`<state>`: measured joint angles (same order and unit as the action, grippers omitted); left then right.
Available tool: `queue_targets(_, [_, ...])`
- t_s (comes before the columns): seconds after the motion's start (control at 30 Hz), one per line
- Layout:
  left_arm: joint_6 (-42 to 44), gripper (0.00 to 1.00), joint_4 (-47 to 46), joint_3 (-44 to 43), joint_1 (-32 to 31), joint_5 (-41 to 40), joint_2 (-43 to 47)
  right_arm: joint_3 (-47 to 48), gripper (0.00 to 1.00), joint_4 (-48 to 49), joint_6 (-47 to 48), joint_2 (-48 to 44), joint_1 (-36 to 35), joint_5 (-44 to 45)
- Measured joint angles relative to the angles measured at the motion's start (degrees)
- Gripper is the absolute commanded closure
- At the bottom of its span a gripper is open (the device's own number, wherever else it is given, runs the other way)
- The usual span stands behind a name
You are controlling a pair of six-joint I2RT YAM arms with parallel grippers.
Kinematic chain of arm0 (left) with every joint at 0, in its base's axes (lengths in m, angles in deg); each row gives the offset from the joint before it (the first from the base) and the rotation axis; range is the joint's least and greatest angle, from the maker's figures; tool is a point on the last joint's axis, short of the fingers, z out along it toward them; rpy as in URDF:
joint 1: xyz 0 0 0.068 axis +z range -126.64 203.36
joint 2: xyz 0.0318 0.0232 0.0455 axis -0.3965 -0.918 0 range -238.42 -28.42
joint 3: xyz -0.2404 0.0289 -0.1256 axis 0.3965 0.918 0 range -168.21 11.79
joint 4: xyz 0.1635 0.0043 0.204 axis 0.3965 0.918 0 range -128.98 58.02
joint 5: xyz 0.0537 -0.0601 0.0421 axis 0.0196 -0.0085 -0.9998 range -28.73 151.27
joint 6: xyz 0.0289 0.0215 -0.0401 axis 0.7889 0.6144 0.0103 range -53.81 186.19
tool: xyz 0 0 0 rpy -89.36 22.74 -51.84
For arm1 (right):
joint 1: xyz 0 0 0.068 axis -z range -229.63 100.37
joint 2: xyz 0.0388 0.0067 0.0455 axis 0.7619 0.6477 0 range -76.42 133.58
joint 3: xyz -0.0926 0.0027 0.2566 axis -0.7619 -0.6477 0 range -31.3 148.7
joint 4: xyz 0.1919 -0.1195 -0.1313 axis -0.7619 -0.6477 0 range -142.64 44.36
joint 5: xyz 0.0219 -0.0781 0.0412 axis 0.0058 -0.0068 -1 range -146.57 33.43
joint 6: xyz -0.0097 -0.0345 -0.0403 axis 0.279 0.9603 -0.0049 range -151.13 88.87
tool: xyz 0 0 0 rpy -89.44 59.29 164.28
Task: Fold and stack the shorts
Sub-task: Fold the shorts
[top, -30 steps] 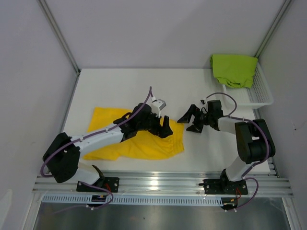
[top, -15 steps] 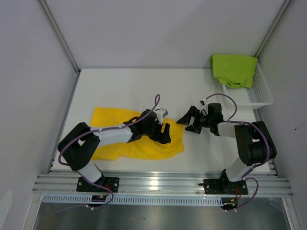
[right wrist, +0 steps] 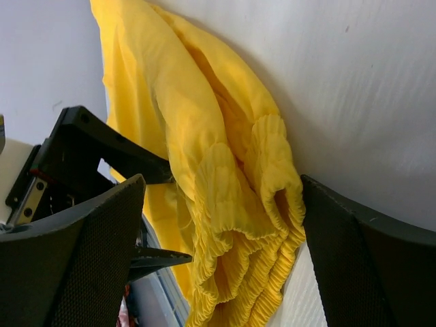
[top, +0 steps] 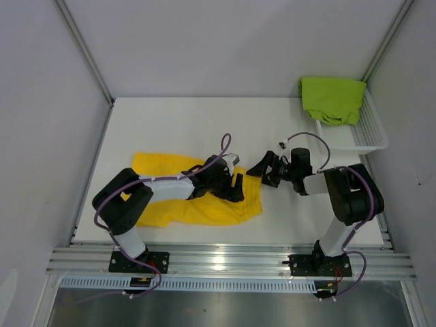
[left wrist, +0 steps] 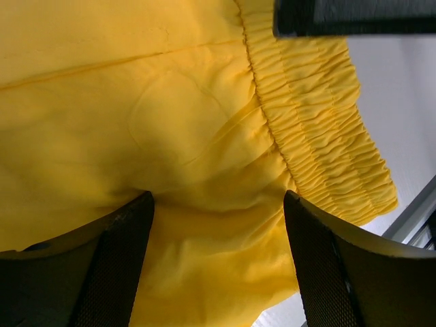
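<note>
The yellow shorts (top: 170, 208) lie flat on the white table, waistband end to the right. My left gripper (top: 238, 187) rests low on that end, open, with yellow cloth (left wrist: 204, 136) bunched between its fingers (left wrist: 116, 262). The ribbed waistband (left wrist: 320, 122) runs along its right side. My right gripper (top: 261, 173) is open just to the right. Its fingers (right wrist: 371, 266) straddle the rumpled waistband (right wrist: 238, 204) without pinching it. The lime green shorts (top: 332, 99) lie folded in the basket at the back right.
The white mesh basket (top: 371, 142) stands against the right wall. Grey walls close in the table on three sides. An aluminium rail (top: 225, 262) runs along the near edge behind both arm bases. The left gripper's black body (right wrist: 88, 146) shows in the right wrist view.
The left arm has folded lower, its elbow swinging in toward the shorts, while its gripper stays at the waistband end. The right gripper has edged left up to the waistband.
</note>
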<state>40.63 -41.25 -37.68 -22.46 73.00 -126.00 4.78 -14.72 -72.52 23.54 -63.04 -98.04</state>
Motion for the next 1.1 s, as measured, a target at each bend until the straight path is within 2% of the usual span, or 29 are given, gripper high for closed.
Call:
queue_targets(0.27, [-3.4, 0.21, -2.0, -1.5, 0.0, -0.7, -2.2, -4.9, 0.12, 6.6, -2.4, -0.2, 0.0, -2.8])
queue_targets(0.4, [-4.2, 0.21, -2.3, -2.8, 0.0, -0.7, -3.5, -6.5, 0.14, 7.0, -2.6, -1.2, 0.0, -3.7])
queue_targets(0.47, [-4.4, 0.21, -2.3, -3.6, 0.0, -0.8, -4.2, -6.7, 0.19, 6.8, -2.6, -1.2, 0.0, -4.1])
queue_targets(0.53, [-4.5, 0.21, -2.4, -4.0, -0.1, -0.9, -4.7, -6.7, 0.29, 5.4, -2.2, -1.6, 0.0, -4.0])
queue_targets(0.57, [-4.5, 0.21, -2.4, -4.2, -0.2, -1.0, -5.0, -6.7, 0.42, 4.3, -1.9, -1.7, 0.0, -4.0])
queue_targets(0.6, [-4.5, 0.21, -2.6, -4.3, -0.2, -1.0, -5.2, -6.7, 0.48, 2.9, -1.3, -1.9, 0.0, -3.3])
queue_targets(0.63, [-4.6, 0.21, -2.9, -4.5, -0.2, -1.0, -5.4, -6.7, 0.60, 1.6, -1.0, -2.1, 0.0, -2.9])
queue_targets(0.73, [-4.9, 0.22, -3.9, -5.0, -0.2, -1.0, -6.3, -6.5, 0.78, -3.1, 0.1, -2.3, -0.1, -1.3])
queue_targets(0.77, [-5.1, 0.22, -4.5, -5.1, -0.2, -1.0, -6.5, -6.3, 0.89, -4.2, 0.3, -2.4, -0.1, -1.0])
queue_targets(0.87, [-5.5, 0.21, -5.4, -5.1, -0.2, -1.1, -6.7, -4.0, 1.00, -8.5, 1.3, -2.6, -0.2, 0.1])
queue_targets(1.03, [-5.5, 0.22, -6.5, -4.9, -0.2, -2.1, -6.7, 3.9, 0.98, -17.2, 3.2, -0.4, -0.5, 1.4])
queue_targets(1.1, [-5.3, 0.21, -6.2, -4.9, -0.1, -2.8, -6.6, 8.1, 0.92, -20.9, 4.2, 1.4, -0.6, 2.1])
